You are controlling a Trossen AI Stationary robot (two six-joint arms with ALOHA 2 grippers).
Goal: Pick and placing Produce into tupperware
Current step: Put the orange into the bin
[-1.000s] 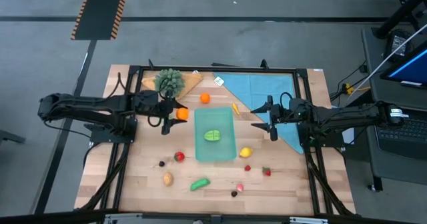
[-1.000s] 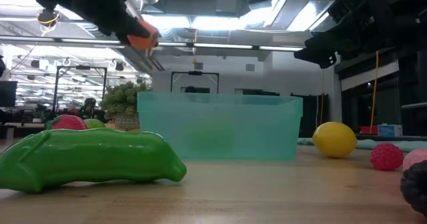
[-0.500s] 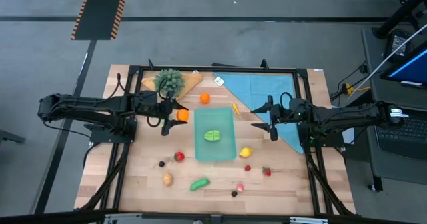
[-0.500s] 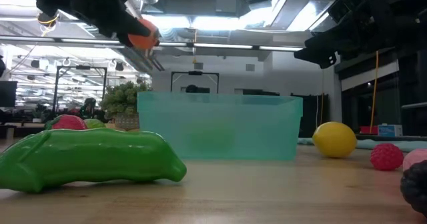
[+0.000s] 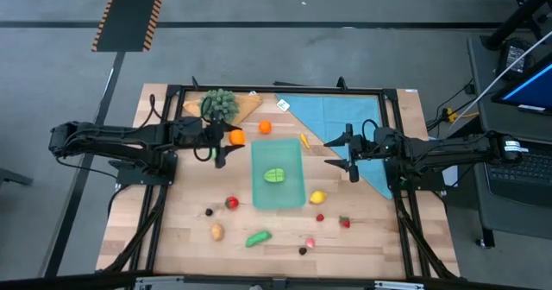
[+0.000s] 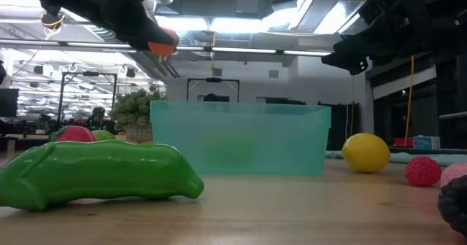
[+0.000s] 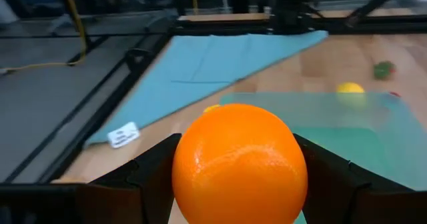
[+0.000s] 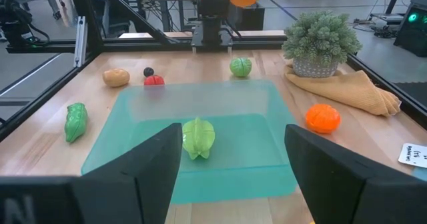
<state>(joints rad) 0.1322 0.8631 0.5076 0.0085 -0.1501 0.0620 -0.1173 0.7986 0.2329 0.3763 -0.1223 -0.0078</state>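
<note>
Overhead and side views of a wooden surface (image 5: 172, 230) with two arms at work. The left gripper (image 5: 229, 140) is raised above the surface, just beside the left edge of the tupperware (image 5: 278, 175); its fingers (image 7: 150, 177) are closed on an orange ball (image 7: 239, 164), which fills the space between them in the left wrist view. In the low view the same fruit (image 6: 160, 41) hangs well above the container's rim (image 6: 241, 108).

The tupperware lies near the centre of the surface and holds one light-green leafy piece (image 5: 275, 176). The rest of the produce lies on the wood around it: a second orange piece (image 5: 265, 127) behind the container, a lemon (image 5: 317, 198) just beside its right front corner, a green pea pod (image 5: 258, 237), a tan piece (image 5: 216, 232) and a red piece (image 5: 231, 203) in front and to the left.

The right gripper (image 5: 344, 151) waits over the blue cloth (image 5: 345, 117), right of the tupperware, its fingers (image 8: 143, 164) spread wide and empty.
</note>
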